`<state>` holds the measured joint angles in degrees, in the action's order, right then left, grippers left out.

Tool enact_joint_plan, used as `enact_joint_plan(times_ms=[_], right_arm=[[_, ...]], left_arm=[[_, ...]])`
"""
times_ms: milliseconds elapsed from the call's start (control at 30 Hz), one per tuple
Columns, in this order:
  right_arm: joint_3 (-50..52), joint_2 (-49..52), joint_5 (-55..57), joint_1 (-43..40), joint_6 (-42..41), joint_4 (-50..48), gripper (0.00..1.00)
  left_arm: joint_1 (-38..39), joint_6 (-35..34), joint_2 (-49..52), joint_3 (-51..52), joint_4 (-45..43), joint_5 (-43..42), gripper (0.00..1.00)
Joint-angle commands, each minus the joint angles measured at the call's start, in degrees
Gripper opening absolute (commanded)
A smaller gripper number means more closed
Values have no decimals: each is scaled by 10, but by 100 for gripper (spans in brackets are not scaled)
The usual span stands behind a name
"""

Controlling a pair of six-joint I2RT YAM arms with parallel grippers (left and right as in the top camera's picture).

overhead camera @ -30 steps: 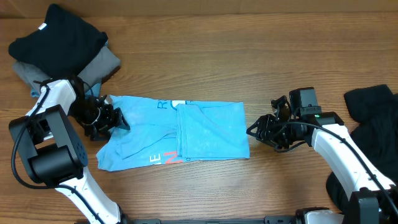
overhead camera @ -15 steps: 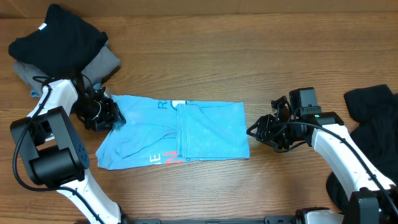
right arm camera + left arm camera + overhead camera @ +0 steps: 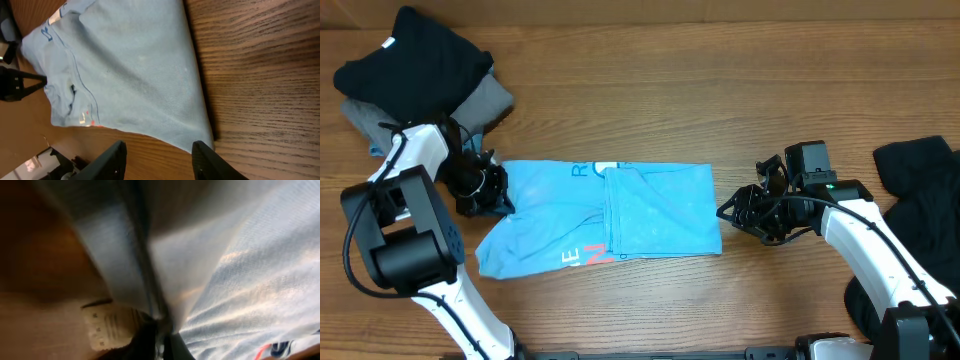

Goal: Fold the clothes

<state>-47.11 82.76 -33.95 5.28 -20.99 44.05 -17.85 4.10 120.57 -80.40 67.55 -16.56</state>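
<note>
Sky-blue T-shirt lies partly folded, centre of the table. Left gripper is pinched tight on its left edge; cloth fills the left wrist view. Right gripper sits just beside the right edge, fingers spread, empty. Black garment is bundled at the far-left corner.

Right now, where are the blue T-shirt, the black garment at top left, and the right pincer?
blue T-shirt [image 3: 655, 205], overhead view, middle of folded body.
black garment [image 3: 410, 55], overhead view, centre of its top.
right pincer [image 3: 726, 212], overhead view, between its fingertips.
</note>
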Motion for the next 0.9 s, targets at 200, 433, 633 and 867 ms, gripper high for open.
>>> enact_joint_plan(times_ms=[200,433,633,867], right_arm=[[-9,-10,46,-1,2,-5,45],[-9,-10,46,-2,9,-16,45],[-11,-10,69,-32,15,-17,45],[-14,-10,69,-115,15,-15,47]], left_arm=[[23,-16,23,-188,174,19,4],[63,-29,23,-307,264,22,4],[136,-64,9,-384,293,19,4],[248,-121,-15,-403,288,20,6]])
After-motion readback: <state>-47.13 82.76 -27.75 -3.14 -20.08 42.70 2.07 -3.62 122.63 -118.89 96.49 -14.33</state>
